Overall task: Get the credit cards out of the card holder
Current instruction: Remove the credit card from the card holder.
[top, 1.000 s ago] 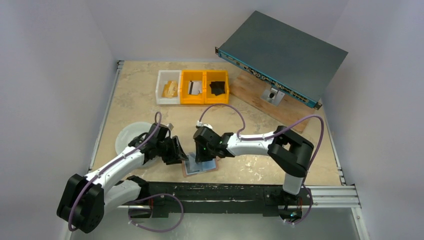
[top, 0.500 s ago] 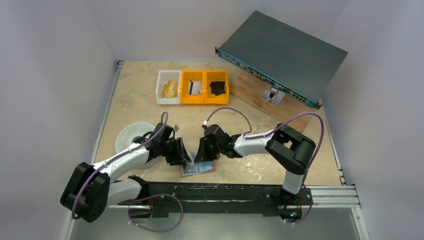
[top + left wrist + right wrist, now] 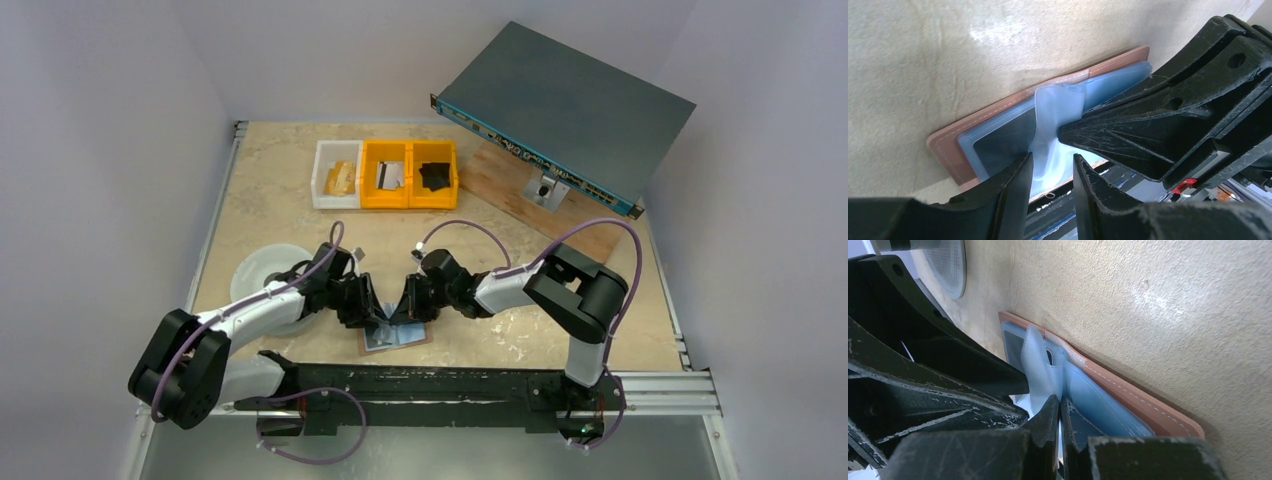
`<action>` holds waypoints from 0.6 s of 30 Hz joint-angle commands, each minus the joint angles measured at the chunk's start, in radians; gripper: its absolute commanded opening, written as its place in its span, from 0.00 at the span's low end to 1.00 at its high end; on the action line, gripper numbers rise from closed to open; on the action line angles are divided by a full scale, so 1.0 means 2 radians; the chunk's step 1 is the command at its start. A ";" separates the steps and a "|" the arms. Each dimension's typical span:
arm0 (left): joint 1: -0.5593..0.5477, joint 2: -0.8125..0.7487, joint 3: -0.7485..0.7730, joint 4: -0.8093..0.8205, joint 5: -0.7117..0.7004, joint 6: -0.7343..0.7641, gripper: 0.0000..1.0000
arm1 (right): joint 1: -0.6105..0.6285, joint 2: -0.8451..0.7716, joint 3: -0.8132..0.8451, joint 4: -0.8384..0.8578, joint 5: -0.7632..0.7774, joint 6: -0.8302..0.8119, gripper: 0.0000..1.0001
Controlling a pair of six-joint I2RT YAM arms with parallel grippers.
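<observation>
The right gripper (image 3: pixel 1059 405) had just pressed shut, apparently pinching the pale blue plastic sleeve (image 3: pixel 1055 107) of the pinkish-tan leather card holder (image 3: pixel 948 142), which the part-spread left gripper (image 3: pixel 1050 160) straddled, readying card removal.

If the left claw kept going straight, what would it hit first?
Probably the card holder: its raised pale blue flap stands between the left claw's fingers, the right claw just beyond.

Soft even light; table (image 3: pixel 998 35) glare; card holder (image 3: pixel 1143 407) sharp in wrist views.
</observation>
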 commanded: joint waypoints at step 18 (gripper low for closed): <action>-0.047 -0.001 0.043 -0.022 -0.059 -0.002 0.00 | 0.004 -0.059 0.039 -0.138 0.046 -0.042 0.16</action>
